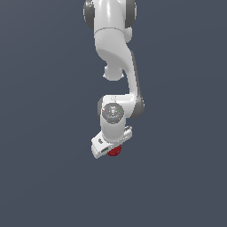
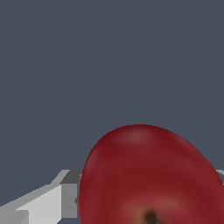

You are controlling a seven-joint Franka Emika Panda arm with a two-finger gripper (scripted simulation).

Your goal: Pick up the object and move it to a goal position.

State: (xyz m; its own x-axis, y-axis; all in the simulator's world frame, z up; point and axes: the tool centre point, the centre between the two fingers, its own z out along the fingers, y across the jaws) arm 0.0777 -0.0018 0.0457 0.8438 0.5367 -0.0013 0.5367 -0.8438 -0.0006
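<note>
- The gripper (image 1: 111,150) pointed down from the bent white arm (image 1: 116,53), and the object (image 1: 115,151) sat directly under the gripper's body, partly covered by it in the exterior view.
- In the wrist view the object (image 2: 151,177) filled the lower part of the picture, very close to the camera, with one grey-white finger (image 2: 48,203) just beside it on one side and only a small grey corner of something visible at the opposite edge.
- I judge that the object stood between the two fingers, because it was centred under the hand. Whether the fingers already pressed on it, I could not tell; the contact places were hidden.
- Such a centred placement makes sense for a pick: both fingers can meet the round body evenly, so it would not roll out.
- The object looked dark red, smooth and roundish, a little wider than tall, with a small brown hollow like the stem end of an apple.
- No goal marker was visible, and whether the object rested on the plain dark ground or was lifted I could not tell.
</note>
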